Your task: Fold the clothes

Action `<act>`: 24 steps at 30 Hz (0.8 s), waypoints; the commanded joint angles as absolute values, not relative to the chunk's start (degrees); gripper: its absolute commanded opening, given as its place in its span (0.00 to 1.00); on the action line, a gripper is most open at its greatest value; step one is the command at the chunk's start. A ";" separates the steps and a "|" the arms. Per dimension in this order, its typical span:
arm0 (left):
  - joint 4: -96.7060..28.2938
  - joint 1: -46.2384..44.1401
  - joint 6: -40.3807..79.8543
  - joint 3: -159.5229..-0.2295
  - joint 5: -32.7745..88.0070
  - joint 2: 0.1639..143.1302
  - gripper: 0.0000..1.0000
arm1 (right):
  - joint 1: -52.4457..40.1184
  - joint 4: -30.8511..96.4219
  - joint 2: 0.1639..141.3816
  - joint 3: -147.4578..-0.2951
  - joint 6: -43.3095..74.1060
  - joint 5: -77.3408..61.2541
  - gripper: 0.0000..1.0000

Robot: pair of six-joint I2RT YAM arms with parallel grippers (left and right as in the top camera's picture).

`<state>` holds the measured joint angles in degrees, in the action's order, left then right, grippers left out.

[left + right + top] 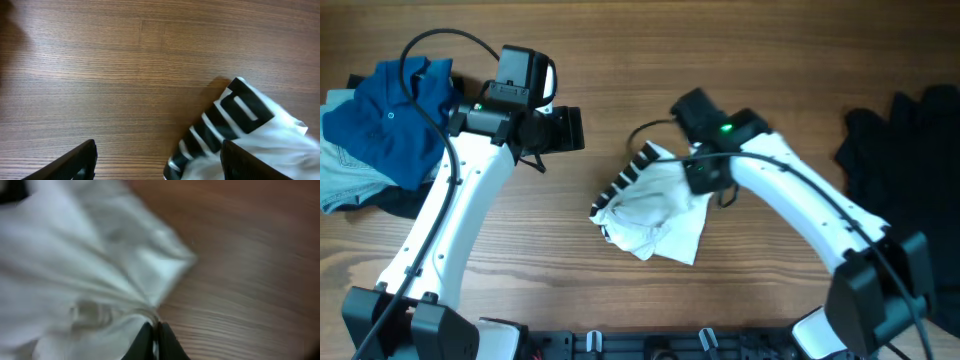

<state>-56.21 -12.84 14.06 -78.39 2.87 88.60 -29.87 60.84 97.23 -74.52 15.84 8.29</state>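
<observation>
1. Position of the garment. The white shirt (655,212) lies crumpled in a loose heap at the middle of the counter (780,60). One face is turned up along its left edge and shows the black-barred print (623,178).

2. Right end effector (156,339). The jaws are fully closed and pinch a gathered fold of the white fabric between the fingertips. In the overhead view this grip sits at the upper right edge of the heap, and the rest of the shirt spreads down and to the left of it. The right wrist view is blurred, so no finer detail of the fabric can be resolved.

3. Left end effector (567,130). The jaws stand wide apart and hold nothing. It is positioned to the upper left of the shirt, near it but not touching. In the left wrist view the printed edge of the shirt lies just beside the right-hand finger (250,162).

4. Markings. The print consists of heavy black bars and one closed, box-like outline. It cannot be read as a word or brand.

5. Other items. A dark blue polo shirt (390,110) lies at the far left of the counter, and a black garment (905,140) at the far right. Both are well apart from the white shirt.
</observation>
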 commanded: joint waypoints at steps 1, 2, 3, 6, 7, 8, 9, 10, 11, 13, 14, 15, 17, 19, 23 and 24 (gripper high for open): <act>-56.14 -12.67 13.74 -78.74 3.55 88.84 0.80 | -23.40 61.08 93.95 -74.43 24.18 22.44 0.04; -56.14 -12.69 13.74 -78.74 3.55 88.86 0.80 | -21.50 61.10 94.19 -74.43 24.62 22.39 0.05; -56.14 -12.69 13.72 -78.74 3.55 88.86 0.80 | -20.38 61.06 94.28 -74.43 24.62 22.37 0.04; -56.12 -12.69 13.72 -78.74 3.55 88.86 0.80 | -16.75 59.42 94.30 -74.39 24.43 20.36 0.09; -56.05 -12.69 13.72 -78.74 3.55 88.88 0.80 | -15.99 58.70 94.30 -74.39 23.51 18.74 0.30; -56.01 -12.67 13.74 -78.74 3.55 88.88 0.81 | -15.35 58.22 94.30 -74.39 21.76 17.12 0.49; -55.99 -12.69 13.72 -78.74 3.55 88.88 0.83 | -15.09 58.11 94.30 -74.39 21.21 16.56 0.55; -55.99 -12.67 13.72 -78.74 3.55 88.88 0.83 | -14.90 58.13 94.28 -74.39 21.12 16.58 0.55; -55.99 -12.67 13.72 -78.74 3.55 88.88 0.83 | -14.81 58.17 94.28 -74.39 21.02 16.58 0.55; -55.99 -12.67 13.74 -78.74 3.55 88.90 0.84 | -14.76 58.54 94.28 -74.39 20.53 14.13 0.48; -56.05 -12.69 13.74 -78.74 3.60 88.90 0.84 | -14.76 58.57 94.28 -74.39 19.31 11.68 0.41; -56.40 -12.69 13.72 -78.74 3.68 88.90 0.84 | -14.76 58.63 94.28 -74.39 15.73 5.04 0.36; -57.08 -12.69 13.72 -78.63 4.10 88.90 0.84 | -15.22 59.66 94.28 -74.28 9.50 -8.88 0.36; -57.28 -12.69 13.72 -78.59 4.03 88.95 0.85 | -17.76 60.60 94.28 -73.23 4.32 -18.04 0.37; -56.40 -12.67 13.72 -78.59 3.99 88.99 0.86 | -26.24 58.57 94.28 -68.12 1.41 -18.85 0.53; -56.21 -12.67 13.72 -78.59 3.95 88.99 0.86 | -28.51 56.99 94.28 -66.67 1.45 -18.26 0.55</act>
<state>-56.82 -12.84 14.06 -78.39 3.09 88.60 -21.98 59.16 95.00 -71.05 6.44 -11.40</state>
